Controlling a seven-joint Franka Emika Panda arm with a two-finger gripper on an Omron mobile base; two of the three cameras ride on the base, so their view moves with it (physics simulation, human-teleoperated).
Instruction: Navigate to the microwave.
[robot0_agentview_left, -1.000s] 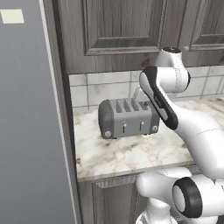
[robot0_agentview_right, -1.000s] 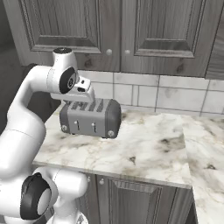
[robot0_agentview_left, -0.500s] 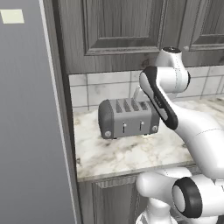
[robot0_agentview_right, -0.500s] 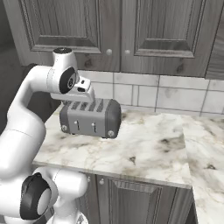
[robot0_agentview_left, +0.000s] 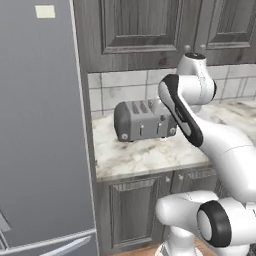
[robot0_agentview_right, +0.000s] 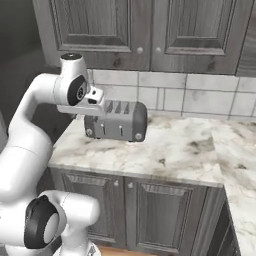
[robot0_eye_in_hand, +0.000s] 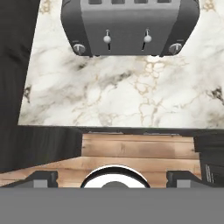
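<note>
Nothing is shifted since earlier; toaster is seen near table's back-left corner; jaws spread, released.

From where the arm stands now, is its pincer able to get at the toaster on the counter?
Probably yes. The toaster stands alone on bare marble counter, with the pincer hanging in front of it and nothing between them.

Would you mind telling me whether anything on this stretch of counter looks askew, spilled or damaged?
Nothing stands out. The grey toaster sits upright and level on the marble counter, close to the tiled wall, with both levers up. The counter shows no spills, and the cabinet doors below are shut. The gripper hangs above the counter's front edge with its fingers apart.
</note>
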